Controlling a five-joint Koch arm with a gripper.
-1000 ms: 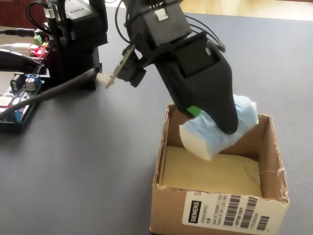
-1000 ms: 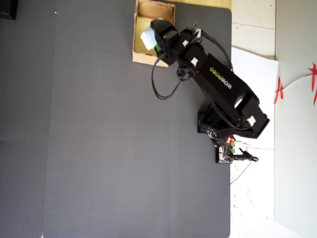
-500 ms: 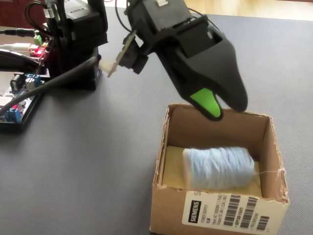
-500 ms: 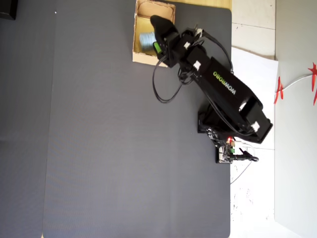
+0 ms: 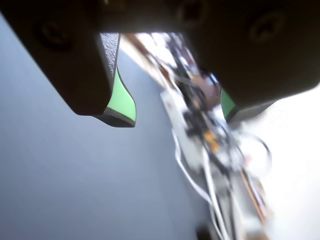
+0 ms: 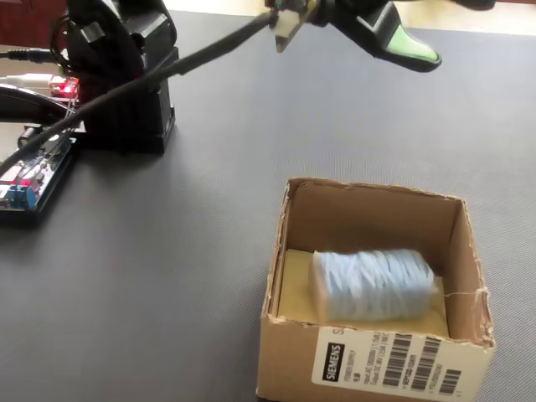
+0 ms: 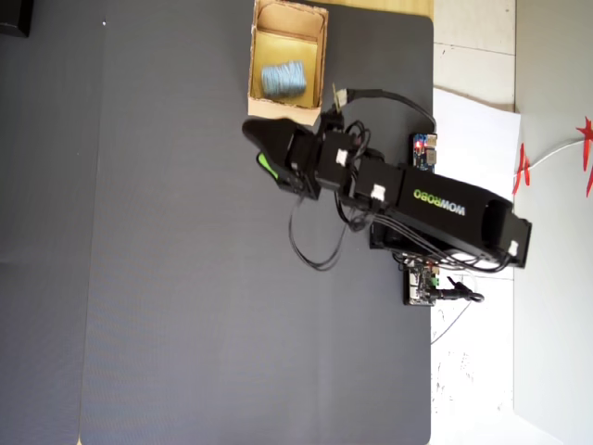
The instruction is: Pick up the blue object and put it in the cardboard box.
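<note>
The blue object [image 6: 373, 285] lies on the floor of the cardboard box [image 6: 368, 190], a pale ribbed lump resting against the front wall. From overhead, the blue object [image 7: 283, 80] sits in the lower half of the cardboard box [image 7: 256, 56]. My gripper [image 7: 257, 148] is open and empty, off the box, just below its lower edge in that view. The wrist view shows the gripper [image 5: 175, 115] with its green-padded fingers wide apart and only blurred table and wiring between them. In the fixed view one green fingertip [image 6: 414, 48] shows high at the top edge.
The arm's black base [image 6: 126, 84] and an electronics board [image 6: 29, 180] stand at the left of the fixed view. A cable [image 6: 151, 75] runs from the base up to the wrist. White paper [image 7: 473, 139] lies beyond the dark mat's right edge.
A second ago the gripper held the blue object over the box; it let go, the object dropped in, and the gripper has since risen and swung away from the box.
</note>
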